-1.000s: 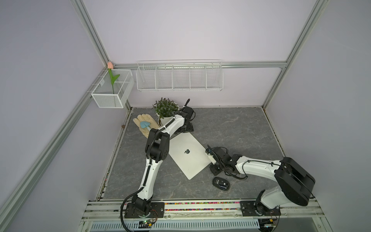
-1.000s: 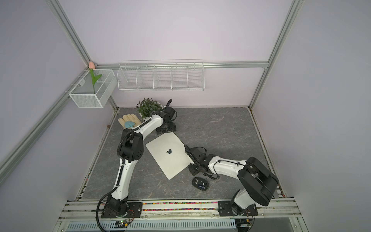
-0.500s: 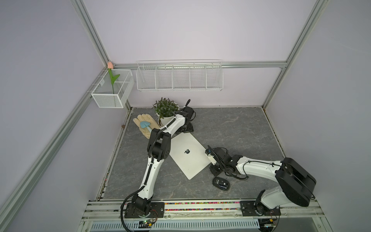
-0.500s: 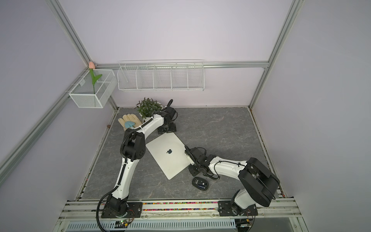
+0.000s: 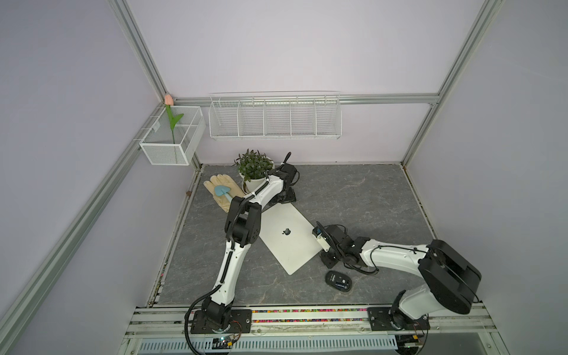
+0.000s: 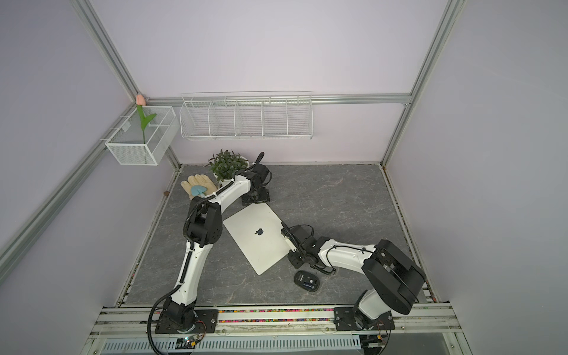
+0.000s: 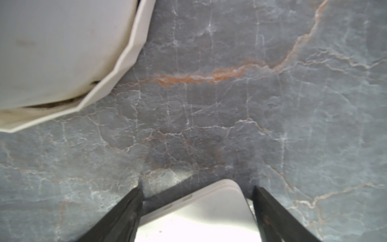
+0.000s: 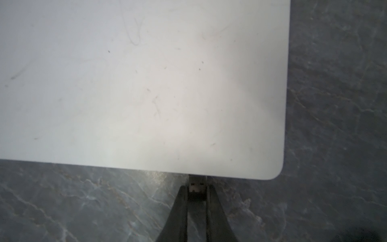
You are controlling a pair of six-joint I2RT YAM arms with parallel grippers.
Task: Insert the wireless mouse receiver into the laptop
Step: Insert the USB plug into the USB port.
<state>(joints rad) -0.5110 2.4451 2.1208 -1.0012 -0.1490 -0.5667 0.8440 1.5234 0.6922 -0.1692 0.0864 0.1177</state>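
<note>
Overall, in both top views the laptop (image 5: 292, 242) (image 6: 261, 242) lies closed and flat on the table (image 5: 353, 196), set at a slant. The left arm rises from its base to a raised elbow over the laptop's edge. Its forearm then runs out to the laptop's far corner, where the left gripper (image 5: 284, 198) (image 6: 255, 198) points down at the table. The right arm is folded low, and its forearm lies nearly level and aims at the near short edge of the laptop. The right gripper (image 5: 324, 259) (image 6: 293, 259) sits just beside that edge, towards the right corner. A mouse (image 5: 338, 281) lies near the same corner, apart from the laptop.

Left wrist view: the left gripper (image 7: 196, 188) has its fingers (image 7: 125, 211) spread wide on either side of the laptop (image 7: 194, 222) corner. Whether they touch it cannot be told. A white pot (image 7: 52, 52) stands beyond the corner.

Right wrist view: the right gripper (image 8: 196, 193) is narrowed onto the receiver (image 8: 196, 186), which is clamped between both fingers (image 8: 178, 209). The receiver's front end meets the laptop (image 8: 146, 83) edge close to a rounded corner. Depth of insertion cannot be told.
</note>
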